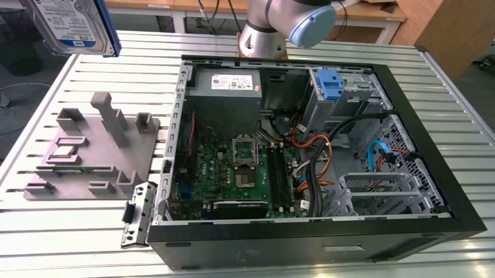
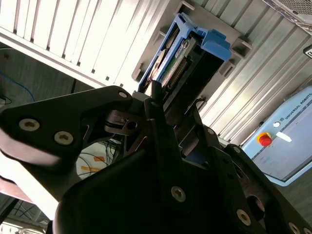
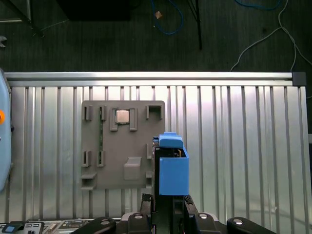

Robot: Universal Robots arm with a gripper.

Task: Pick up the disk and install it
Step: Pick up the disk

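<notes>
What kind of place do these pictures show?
Probably a robotics lab: a gripper holds a disk above a slatted metal table, where an open computer case and a grey fixture lie.

I've got the open computer case (image 1: 309, 243) across the exterior view's centre and right, lying on the slatted metal table (image 1: 69, 243). Inside it I see the green motherboard (image 1: 232, 174) at lower centre, the grey power supply (image 1: 228, 87) near the top and an upright blue latch (image 1: 331, 86) at upper right. The grey fixture plate (image 1: 93, 156) sits just beside the case, at left.
</notes>
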